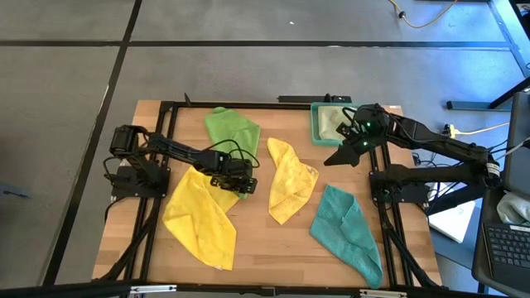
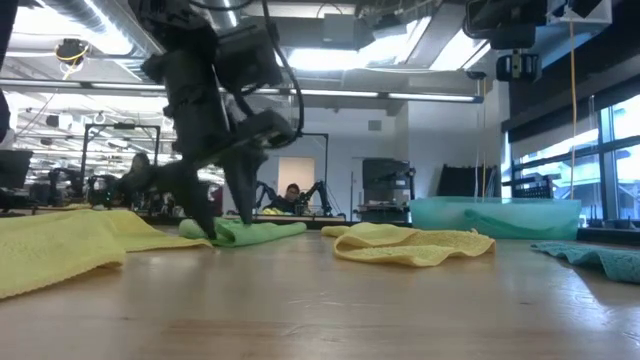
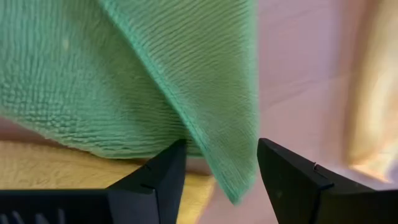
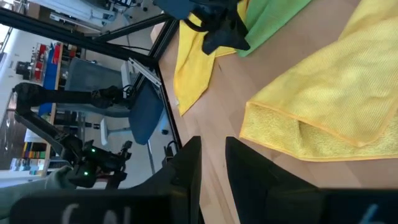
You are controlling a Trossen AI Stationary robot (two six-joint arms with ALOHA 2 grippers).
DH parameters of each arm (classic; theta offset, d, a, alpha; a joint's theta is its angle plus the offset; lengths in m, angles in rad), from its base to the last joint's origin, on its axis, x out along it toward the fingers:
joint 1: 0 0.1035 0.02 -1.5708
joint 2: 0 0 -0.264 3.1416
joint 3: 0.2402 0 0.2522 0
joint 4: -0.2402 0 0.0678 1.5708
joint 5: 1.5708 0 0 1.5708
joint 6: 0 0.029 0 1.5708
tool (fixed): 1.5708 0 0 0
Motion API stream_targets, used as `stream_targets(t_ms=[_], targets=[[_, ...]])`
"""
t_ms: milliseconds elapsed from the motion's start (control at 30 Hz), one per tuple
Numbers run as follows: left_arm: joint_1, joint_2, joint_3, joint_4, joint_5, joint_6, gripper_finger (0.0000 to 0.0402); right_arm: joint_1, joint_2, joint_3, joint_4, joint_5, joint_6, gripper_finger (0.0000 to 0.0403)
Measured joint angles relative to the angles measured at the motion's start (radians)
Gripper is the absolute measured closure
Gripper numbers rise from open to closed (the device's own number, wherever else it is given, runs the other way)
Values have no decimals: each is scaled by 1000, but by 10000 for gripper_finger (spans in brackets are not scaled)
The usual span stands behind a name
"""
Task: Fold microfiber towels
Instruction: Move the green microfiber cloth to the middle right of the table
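Left gripper (image 1: 243,187) is low on the near corner of the bright green towel (image 1: 233,130), jaws spread with the folded green edge (image 3: 211,143) hanging between the fingers (image 3: 152,180), not pinched; the low view shows the fingertips right down at the tabletop (image 2: 320,300). I read this as the pick-up step on the green towel: corner lined up, grip not yet made. Next move calls for closing on that edge without also catching the yellow towel (image 1: 201,217) lying directly under and beside it, then lifting and carrying the corner across to the far edge to make a fold. Right gripper (image 1: 352,151) hangs above the table just in front of the teal tray (image 1: 315,124), fingers nearly together with a thin gap and nothing in them; it's waiting. The pale olive-green towel (image 1: 333,121) sits in the tray. The second yellow towel (image 1: 291,180) lies crumpled mid-table, the teal towel (image 1: 348,225) at the near right, running close to the table's front edge. Room is tight: green and yellow overlap at the grasp point, and the middle yellow is just beside the fold path. Bare wood is mostly along the front centre and the strip between green and middle yellow.
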Motion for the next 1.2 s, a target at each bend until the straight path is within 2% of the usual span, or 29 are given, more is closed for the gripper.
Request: stream_targets(t_ms=[133, 400, 533, 767, 800, 1067, 1200], targets=[[-4, 21, 3, 39, 24, 0, 211, 0, 0, 0, -1, 0, 4, 327], [-9, 24, 2, 66, 4, 17, 216, 0, 0, 0, -2, 2, 4, 327], [-22, 25, 1, 65, -5, 46, 257, 0, 0, 0, -3, 22, 1, 327], [-58, 26, 0, 67, -10, 92, 383, 0, 0, 0, -3, 44, 1, 327], [-64, 22, -1, 66, -10, 101, 392, 0, 0, 0, -3, 45, 1, 327], [-114, -54, 32, 23, -19, 151, 401, 0, 3, 0, 40, 129, -14, 327], [-150, -110, 98, -63, -20, 252, 401, 18, 32, 1, 151, 143, -155, 327]])
